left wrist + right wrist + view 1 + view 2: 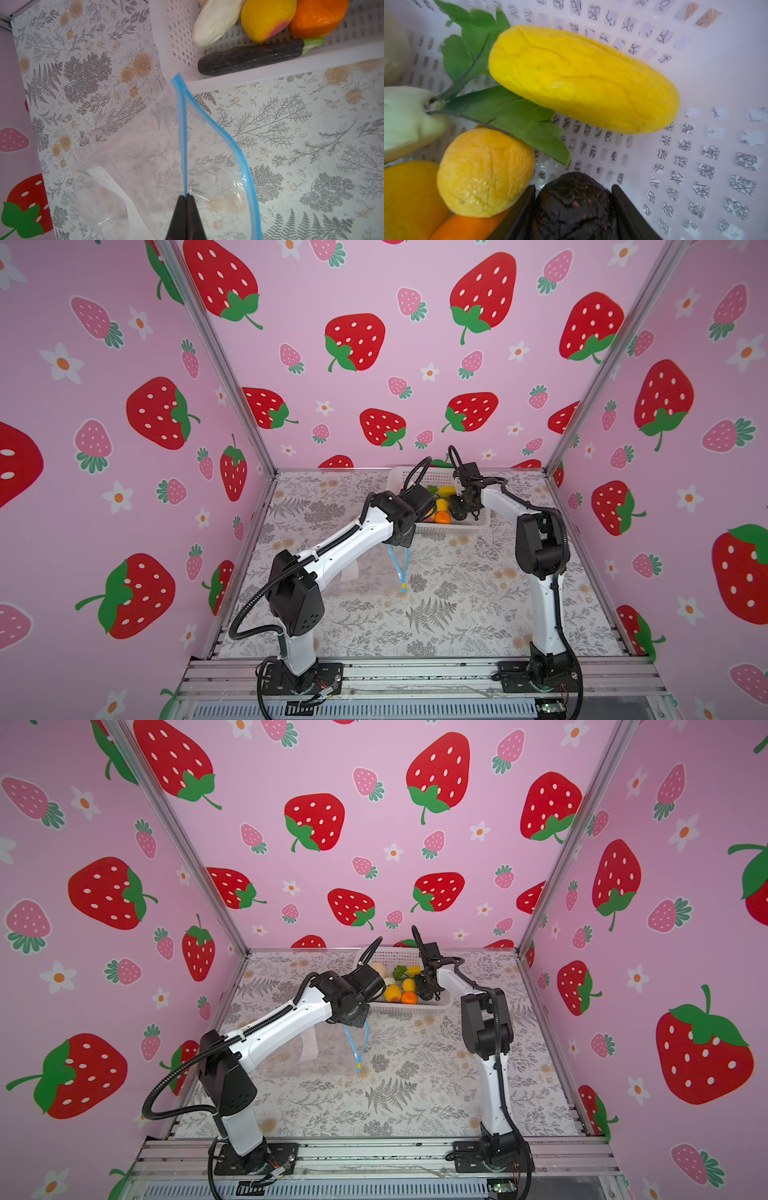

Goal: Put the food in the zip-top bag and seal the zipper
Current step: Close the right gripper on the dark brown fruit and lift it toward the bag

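Floral tabletop (457, 614): left gripper (187, 196) pinching zipper (182, 135).

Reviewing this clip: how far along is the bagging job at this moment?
Done: the left gripper pinches the zipper, holding the zip-top bag with its mouth open; the bag looks empty. In hand: the right gripper, inside the white basket, has its jaws against both sides of a dark purple-black piece. Left: all the food, the yellow piece included, lies in the basket; sealing is not yet done.
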Available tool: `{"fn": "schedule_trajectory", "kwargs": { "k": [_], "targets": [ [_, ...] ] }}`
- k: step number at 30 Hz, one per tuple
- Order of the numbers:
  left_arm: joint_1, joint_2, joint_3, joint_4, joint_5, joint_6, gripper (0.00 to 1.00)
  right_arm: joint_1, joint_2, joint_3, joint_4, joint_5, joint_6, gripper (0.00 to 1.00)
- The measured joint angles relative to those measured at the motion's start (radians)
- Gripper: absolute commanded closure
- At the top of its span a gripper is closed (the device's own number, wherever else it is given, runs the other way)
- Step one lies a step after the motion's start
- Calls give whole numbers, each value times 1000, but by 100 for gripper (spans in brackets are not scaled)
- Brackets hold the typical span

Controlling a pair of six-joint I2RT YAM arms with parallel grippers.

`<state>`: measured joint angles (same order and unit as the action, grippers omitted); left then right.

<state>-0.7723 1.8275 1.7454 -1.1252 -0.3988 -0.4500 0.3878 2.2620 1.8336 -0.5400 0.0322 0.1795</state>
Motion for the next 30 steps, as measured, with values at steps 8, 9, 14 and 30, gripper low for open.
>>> {"fn": "schedule_trajectory", "kwargs": {
  "k": [8, 9, 14, 30],
  "targets": [
    [0, 13, 0, 0, 4, -1, 100, -6, -19, -5, -6, -15, 3, 51],
    [0, 13, 0, 0, 7, -2, 100, -8, -29, -8, -8, -18, 3, 52],
    [0, 13, 0, 2, 16, -4, 100, -15, -101, -34, -4, -39, 6, 52],
    [0, 13, 0, 2, 35, -20, 100, -15, -462, -398, 187, -327, 95, 53]
  ]
}}
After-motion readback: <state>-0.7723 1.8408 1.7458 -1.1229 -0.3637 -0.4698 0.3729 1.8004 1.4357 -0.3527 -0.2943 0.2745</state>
